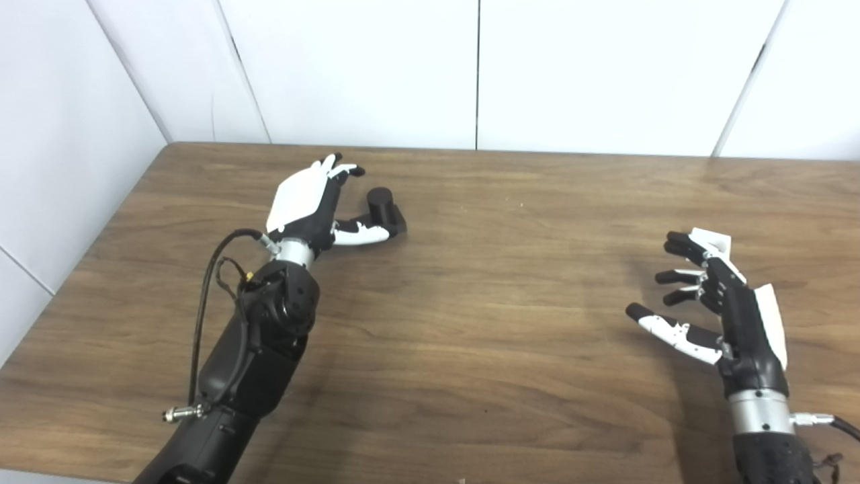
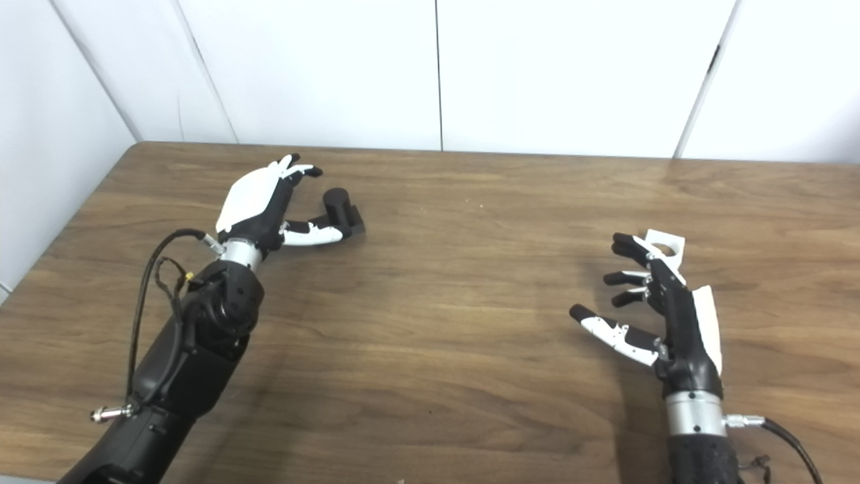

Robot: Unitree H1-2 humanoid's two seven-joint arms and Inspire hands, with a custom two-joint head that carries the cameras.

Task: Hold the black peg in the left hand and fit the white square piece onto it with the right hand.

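Note:
The black peg (image 1: 384,208) stands on a square base on the wooden table (image 1: 484,282), left of centre. My left hand (image 1: 316,205) is open just left of it, fingers above and beside the peg and thumb reaching to its base, not closed on it. The white square piece (image 1: 713,242) with a round hole lies on the table at the right; it also shows in the right eye view (image 2: 665,247). My right hand (image 1: 719,306) is open, fingers spread, just in front of the piece and partly hiding it.
White wall panels (image 1: 470,67) rise behind the table's far edge and along its left side. A black cable (image 1: 208,296) loops off my left forearm. Bare wood lies between the two hands.

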